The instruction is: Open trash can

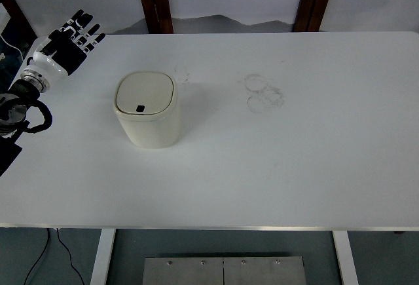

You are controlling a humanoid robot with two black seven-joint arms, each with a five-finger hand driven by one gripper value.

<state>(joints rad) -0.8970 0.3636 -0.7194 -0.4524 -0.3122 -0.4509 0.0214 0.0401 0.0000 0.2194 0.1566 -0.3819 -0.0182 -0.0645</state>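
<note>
A: From the top view, what's on the table?

B: A wide white rectangular table (275, 167) with a thin metal front edge. On its left half stands a small cream plastic trash can (147, 110) with rounded corners. It is upright, and its lid (145, 95) lies flat and closed on top.

A: Anything on that lid?

B: A small dark rectangular button (140, 108) near the lid's front edge, the side nearest the camera.

A: And the robot?

B: Only the left hand (65, 44) shows, black and white, coming in from the picture's left edge at the table's far left corner. Its fingers (85, 28) are stretched out straight and slightly fanned, pointing up and to the right. It grips nothing.

A: Is it touching the can?

B: No. The hand sits well apart from it, to the upper left, with bare tabletop between them. Behind the hand, the wrist joint (34, 75) and some black cabling (26, 118) run toward the left edge.

A: Other marks on the surface?

B: Faint grey ring-shaped scuffs (264, 92) to the right of the can, plus a fainter smudge just behind the can's far right corner.

A: Beyond the table?

B: Two dark brown wooden uprights (154, 1) against a pale wall at the top. Below the front edge, white table legs (103, 256), a black cable (42, 255) and a grey metal plate (224, 270) on the floor.
</note>
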